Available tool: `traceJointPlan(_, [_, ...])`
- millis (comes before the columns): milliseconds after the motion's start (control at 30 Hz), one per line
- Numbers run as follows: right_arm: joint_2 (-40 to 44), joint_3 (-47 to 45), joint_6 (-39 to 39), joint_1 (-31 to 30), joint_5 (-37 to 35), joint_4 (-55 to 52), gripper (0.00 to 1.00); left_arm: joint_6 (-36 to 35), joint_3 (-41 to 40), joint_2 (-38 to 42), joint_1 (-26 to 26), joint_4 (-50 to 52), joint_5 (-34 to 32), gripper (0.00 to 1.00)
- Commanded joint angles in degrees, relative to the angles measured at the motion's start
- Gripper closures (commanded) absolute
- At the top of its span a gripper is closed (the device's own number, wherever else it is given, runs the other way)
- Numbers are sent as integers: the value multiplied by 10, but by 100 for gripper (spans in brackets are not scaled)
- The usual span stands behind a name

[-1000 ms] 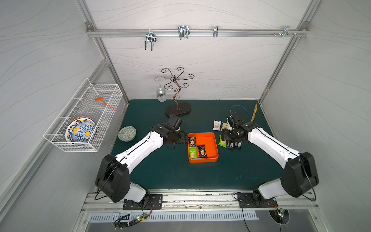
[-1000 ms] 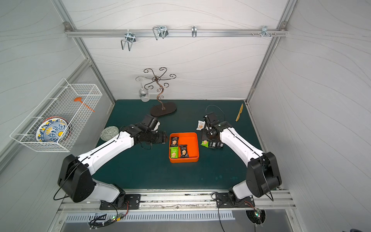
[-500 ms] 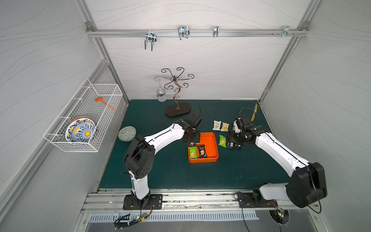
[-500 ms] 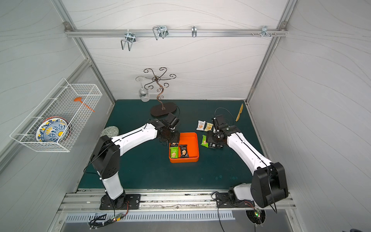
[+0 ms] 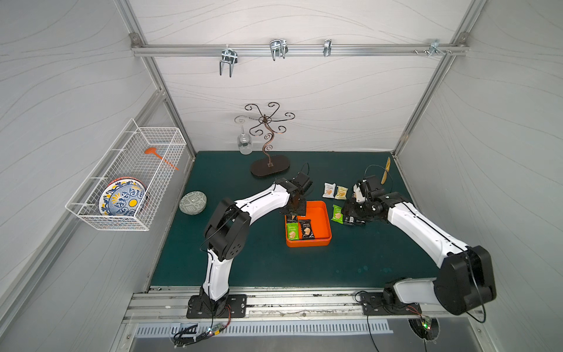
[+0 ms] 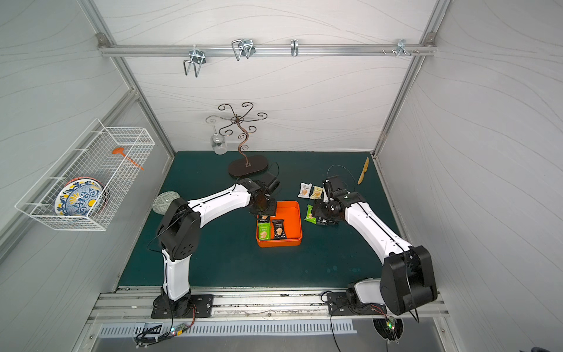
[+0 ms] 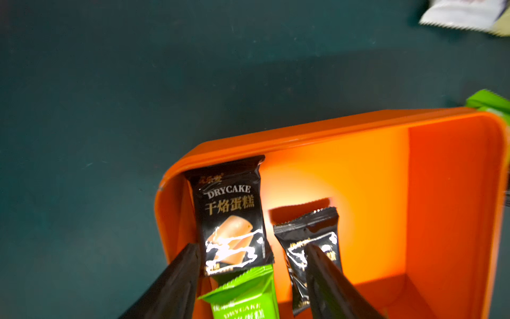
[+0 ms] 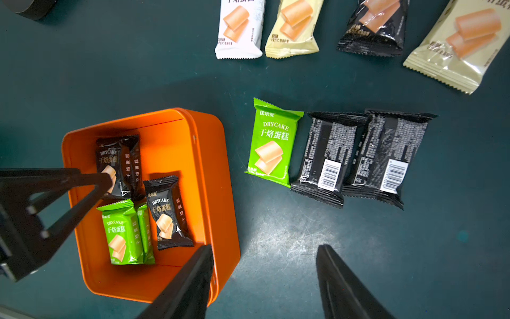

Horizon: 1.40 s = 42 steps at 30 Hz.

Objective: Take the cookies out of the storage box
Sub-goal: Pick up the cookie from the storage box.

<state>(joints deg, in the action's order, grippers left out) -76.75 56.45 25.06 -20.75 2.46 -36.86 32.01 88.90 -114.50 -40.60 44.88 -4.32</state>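
Cookies [image 6: 264,230]: 3 packets sit in the storage box [image 5: 323,213], all in its left half. Black packet [image 7: 231,218] is in the far-left corner, green packet [image 5: 292,233] is just near of it and touching its end, and a second black packet [image 5: 306,228] is right beside both. Box is mid-mat between my 2 arms, right half bare. My left gripper [image 7: 251,245] is over the box's left half, jaws apart: 1 finger by the left edge of the far black packet, the other over the second black one, clamped on nothing.

7 packets are out on the green mat [image 5: 243,268], right of the box. Green one [image 8: 271,143] lies just beside the box wall, with 2 black ones [image 8: 328,157] face down, touching in a row. Farther back are white [image 8: 238,27], pale yellow [image 8: 295,30], black [image 8: 375,24] and pale yellow again [image 8: 458,44]. My right gripper [image 8: 265,245] hangs over that side, jaws wide, empty.

Glass stand [image 5: 269,166] far centre, wire basket [image 5: 161,140] on the left wall.
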Motion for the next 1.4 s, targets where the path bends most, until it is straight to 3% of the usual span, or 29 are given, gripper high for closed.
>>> traceJointPlan(0, [9,-8,-7,8,11,8,36,8,20,-14,-4,15,-8,36])
traceJointPlan(400, [7,-20,-7,17,25,24,36,7,46,-36,-7,58,-67,27])
traceJointPlan(1067, [12,-21,-4,20,25,23,36,17,68,-43,-19,25,-7,28])
traceJointPlan(1367, [9,-18,-5,20,29,22,36,-4,70,-23,-19,62,-64,27])
